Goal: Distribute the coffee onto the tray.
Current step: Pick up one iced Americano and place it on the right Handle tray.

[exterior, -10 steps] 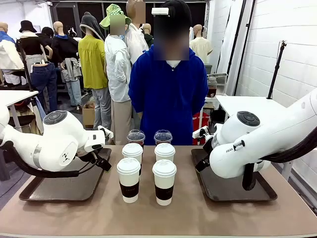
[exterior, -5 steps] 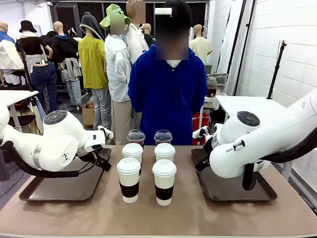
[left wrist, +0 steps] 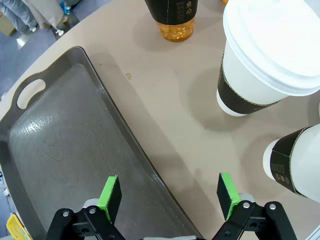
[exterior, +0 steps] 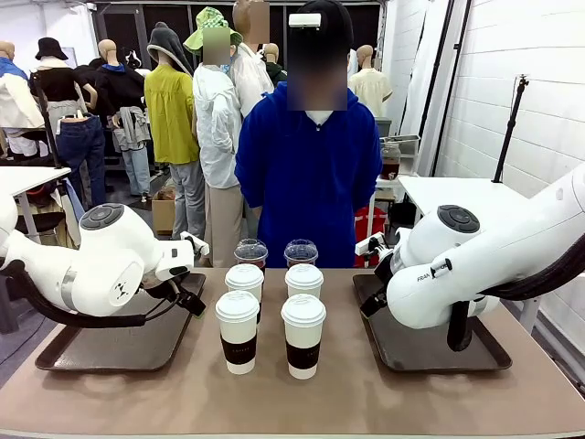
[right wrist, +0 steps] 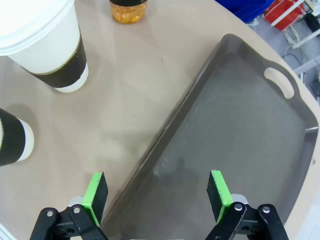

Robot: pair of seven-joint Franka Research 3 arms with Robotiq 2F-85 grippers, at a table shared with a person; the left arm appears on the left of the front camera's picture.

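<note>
Front view: all six coffees stand at mid-table. The four tall white paper cups with white lids and dark brown bands [exterior: 238, 331] form a tight square, and the two clear plastic dome-lidded cups of dark drink [exterior: 251, 251] sit just behind. They lie between the left dark grey handled tray [exterior: 82, 352] and the right dark grey handled tray [exterior: 430, 357], both bare. The cups are packed close, so expect a finger entering for one to nudge its neighbour. Left wrist view: the left gripper [left wrist: 167, 192] hangs spread wide and empty, straddling the tray rim. A paper cup stands near one finger, so a careless swing could tip it. Right wrist view: the right gripper [right wrist: 157, 192] is likewise spread and empty over its tray rim. Squeeze a paper wall too hard and the lid may pop. The raised rim could also catch a cup base at set-down.
</note>
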